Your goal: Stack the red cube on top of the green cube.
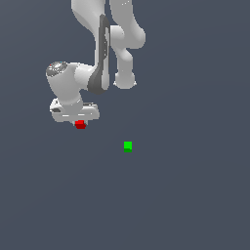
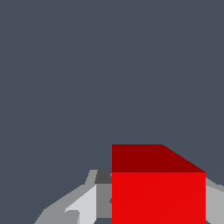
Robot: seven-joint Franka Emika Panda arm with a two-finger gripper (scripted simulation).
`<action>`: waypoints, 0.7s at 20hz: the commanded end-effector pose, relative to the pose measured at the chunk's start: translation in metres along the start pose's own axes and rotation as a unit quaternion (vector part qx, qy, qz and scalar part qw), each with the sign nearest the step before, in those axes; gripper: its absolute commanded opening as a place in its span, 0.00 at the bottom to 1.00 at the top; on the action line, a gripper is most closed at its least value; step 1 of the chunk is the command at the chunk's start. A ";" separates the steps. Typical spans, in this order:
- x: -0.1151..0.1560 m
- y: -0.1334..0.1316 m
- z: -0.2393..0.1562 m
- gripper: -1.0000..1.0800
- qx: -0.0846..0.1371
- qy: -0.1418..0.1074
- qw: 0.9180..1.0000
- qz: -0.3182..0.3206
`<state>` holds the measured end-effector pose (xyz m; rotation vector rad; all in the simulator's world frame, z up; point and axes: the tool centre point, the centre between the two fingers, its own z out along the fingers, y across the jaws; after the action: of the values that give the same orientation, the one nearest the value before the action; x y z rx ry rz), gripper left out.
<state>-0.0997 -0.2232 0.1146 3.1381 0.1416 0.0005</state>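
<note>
In the exterior view the white arm [image 1: 97, 53] reaches down from the top edge, and its gripper [image 1: 79, 122] sits left of centre with the red cube [image 1: 80, 125] showing just under the hand. The wrist view shows the red cube [image 2: 158, 188] filling the space between the grey fingers [image 2: 83, 205], which are closed against its sides. The green cube [image 1: 128, 146] lies alone on the dark floor [image 1: 185, 195] near the middle of the exterior view, lower and to the right of the red cube and well apart from it.

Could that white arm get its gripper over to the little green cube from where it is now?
Probably yes. The green cube sits alone on the bare floor, toward the exterior view's right of the gripper, with nothing between them. The gripper seems to hold the red cube.
</note>
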 end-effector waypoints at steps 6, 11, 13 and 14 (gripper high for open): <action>0.011 -0.026 0.005 0.00 0.000 0.000 1.000 0.000; 0.027 -0.064 0.013 0.00 0.000 0.000 1.000 -0.001; 0.035 -0.083 0.017 0.00 0.000 0.000 1.000 -0.001; 0.040 -0.094 0.020 0.00 0.000 0.000 1.000 -0.001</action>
<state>-0.0740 -0.1425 0.0979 3.1385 0.1415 0.0003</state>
